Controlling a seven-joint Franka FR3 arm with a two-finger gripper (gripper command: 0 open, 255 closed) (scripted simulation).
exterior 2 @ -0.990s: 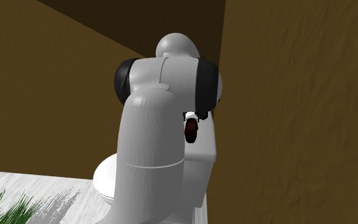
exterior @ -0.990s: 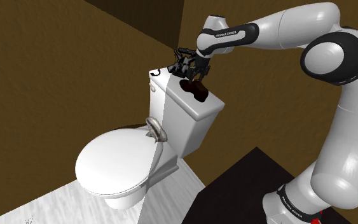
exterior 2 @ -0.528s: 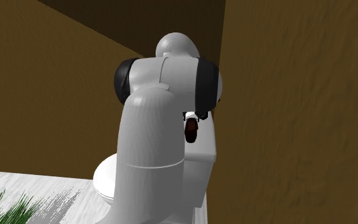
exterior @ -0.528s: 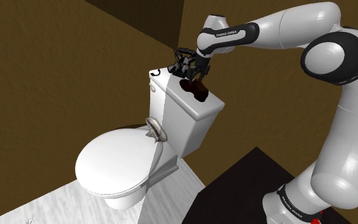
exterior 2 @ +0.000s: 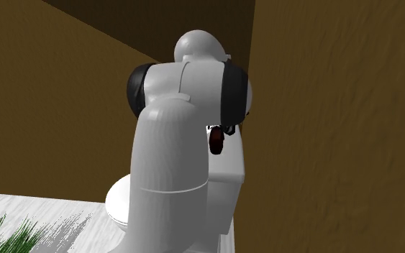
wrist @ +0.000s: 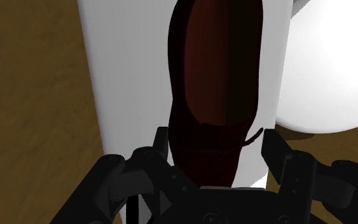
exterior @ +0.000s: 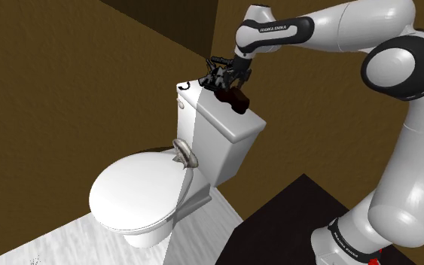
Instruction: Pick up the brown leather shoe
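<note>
Two black fingers of the gripper are seen pressed against the sides of a dark reddish-brown shoe, which is clasped between them near one end. In the wrist view the rest of the shoe is stretched away from the gripper over the white top of a toilet tank, with a brown wall to one side of the tank and the rounded white toilet lid to the other. In the shoulder view the gripper is held over the tank, close to the corner where two brown walls meet. The shoe is carried under it, tilted, its lower end towards that view's right and just above the tank's top; whether that end is touching the top cannot be told. The closed toilet lid is shown below the tank at that view's lower left, above a pale floor. The black stand is set at the lower right, and from it the white arm is bent up and over to the left. In the second exterior view much of the scene is covered by the arm. Beside it the shoe is seen end-on, hung above the tank, and green leaves of a plant are shown at the lower left corner.
</note>
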